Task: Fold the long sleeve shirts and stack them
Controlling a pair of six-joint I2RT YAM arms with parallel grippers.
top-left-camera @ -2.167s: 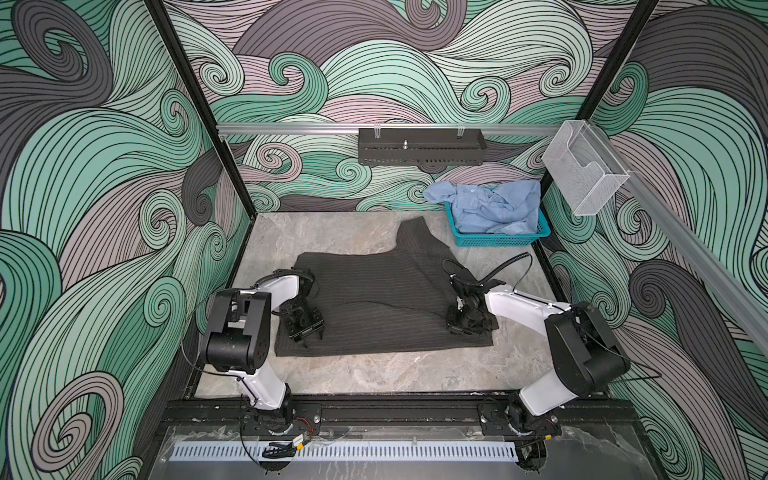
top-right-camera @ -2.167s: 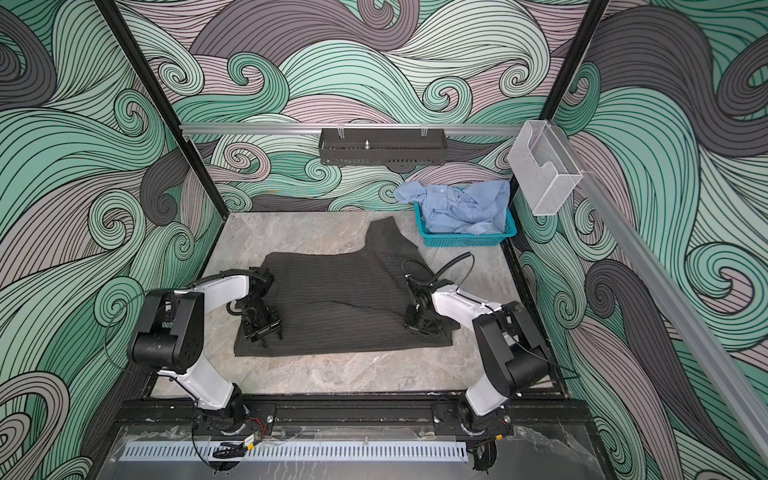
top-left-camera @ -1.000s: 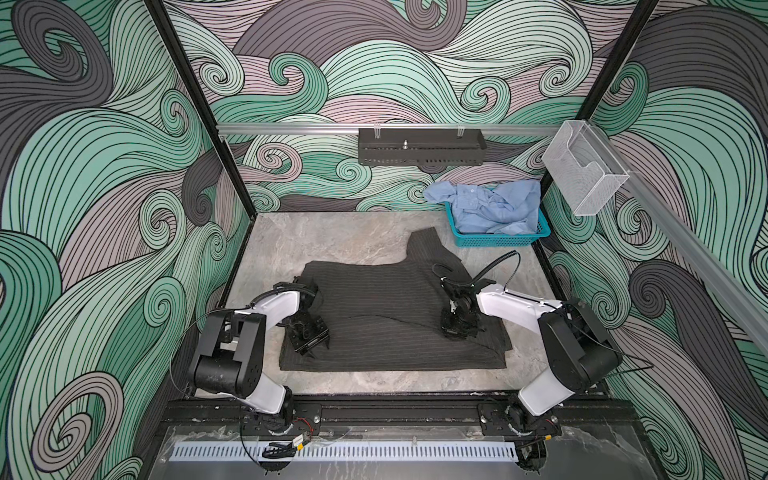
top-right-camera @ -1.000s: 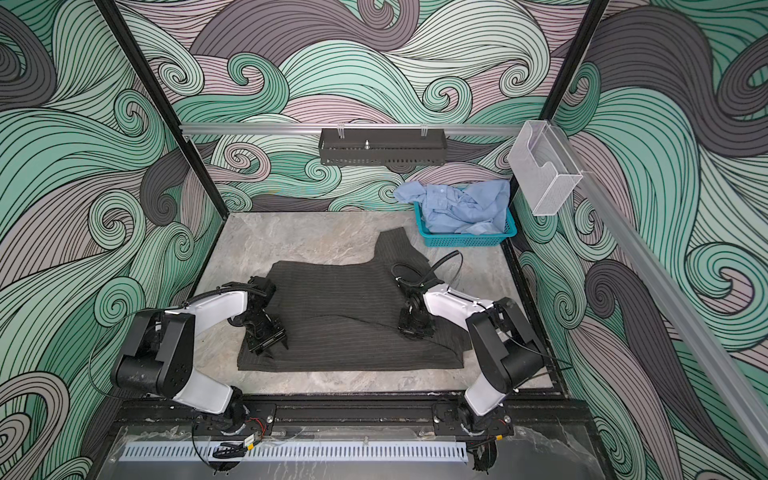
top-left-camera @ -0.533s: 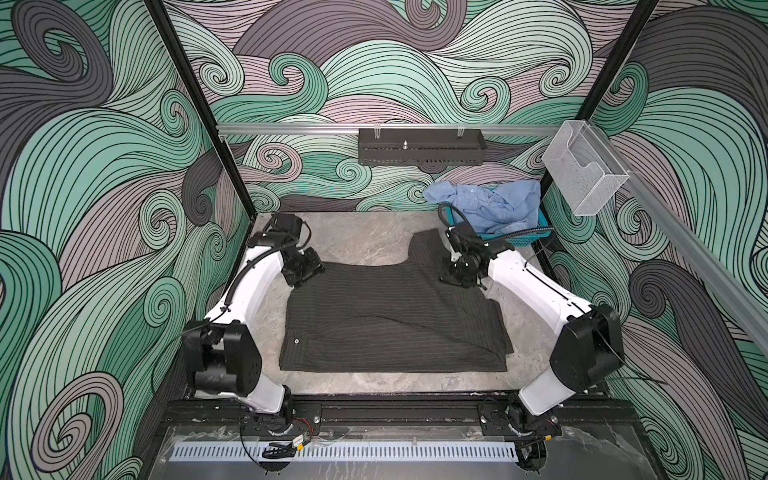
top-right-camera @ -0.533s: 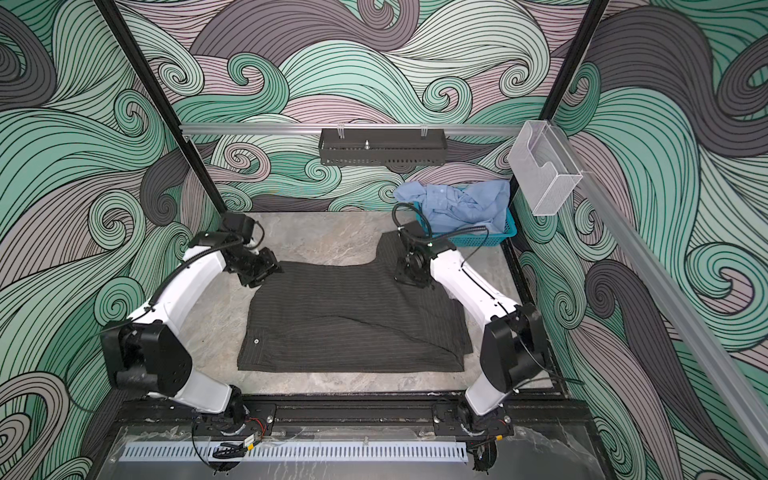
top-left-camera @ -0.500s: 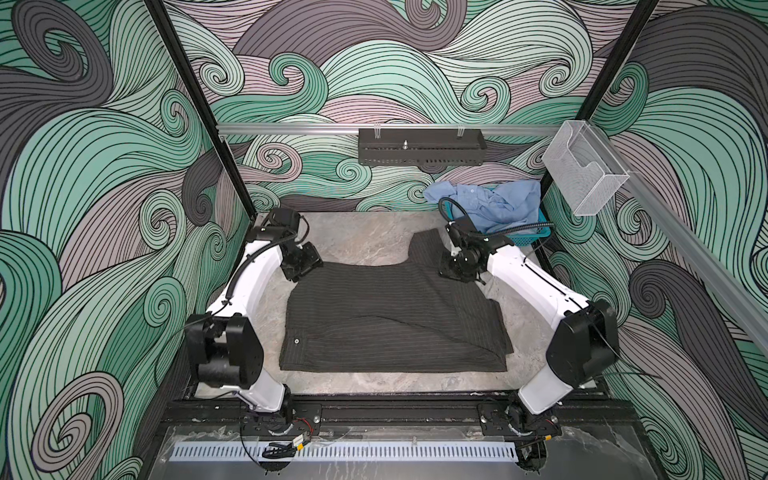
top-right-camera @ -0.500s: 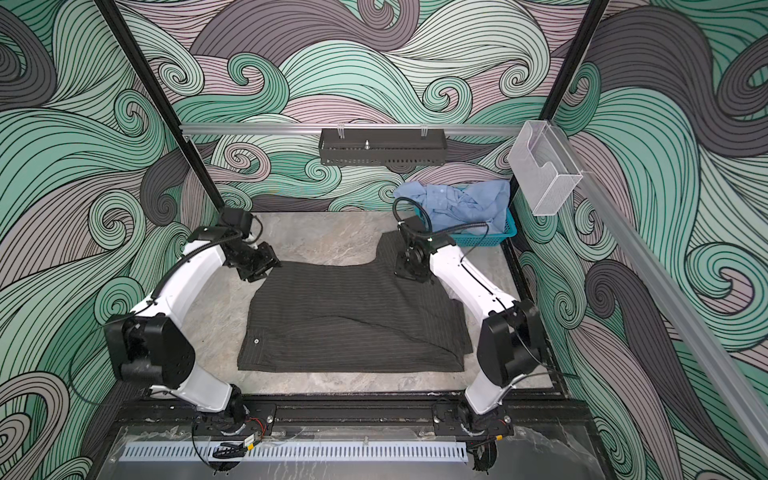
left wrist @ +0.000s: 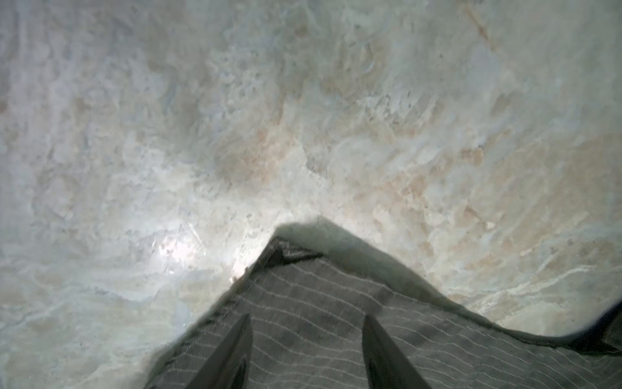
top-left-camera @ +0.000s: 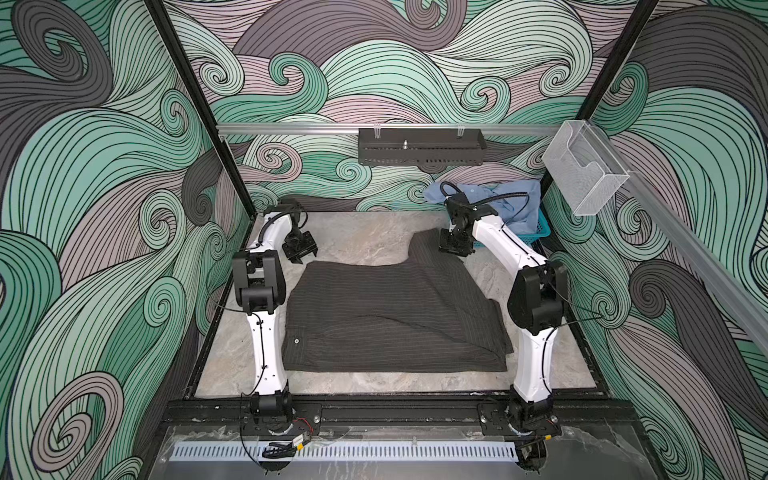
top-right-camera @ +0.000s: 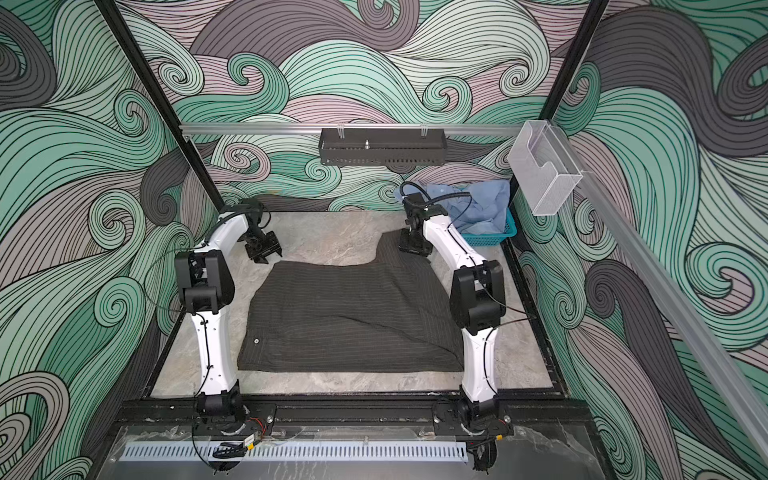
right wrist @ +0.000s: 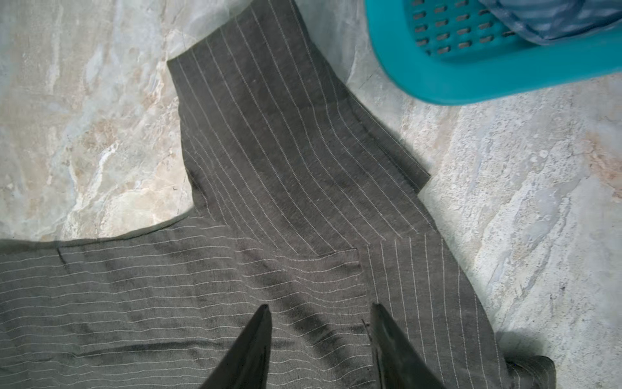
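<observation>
A dark charcoal pinstriped long sleeve shirt (top-left-camera: 395,316) (top-right-camera: 353,316) lies folded flat in the middle of the marble table (top-left-camera: 365,237). One flap sticks out toward the back right. My left gripper (top-left-camera: 302,254) (top-right-camera: 264,252) hovers open over the shirt's far left corner (left wrist: 303,296), its jaws (left wrist: 307,318) empty. My right gripper (top-left-camera: 455,248) (top-right-camera: 415,246) hangs open over the far right flap (right wrist: 269,151), its jaws (right wrist: 320,308) apart with only cloth below them. A light blue long sleeve shirt (top-left-camera: 513,203) (top-right-camera: 484,203) (right wrist: 555,20) lies crumpled in the basket.
The teal mesh basket (top-left-camera: 542,232) (top-right-camera: 510,233) (right wrist: 471,77) stands at the back right corner, close to my right gripper. A black tray (top-left-camera: 419,145) hangs on the back rail. A white mesh holder (top-left-camera: 582,178) is fixed to the right rail. Patterned walls enclose the table.
Both arms swung from the middle of the dark shirt to its far edge, after drawing the cloth forwards. Both grippers have let go and lifted slightly.
</observation>
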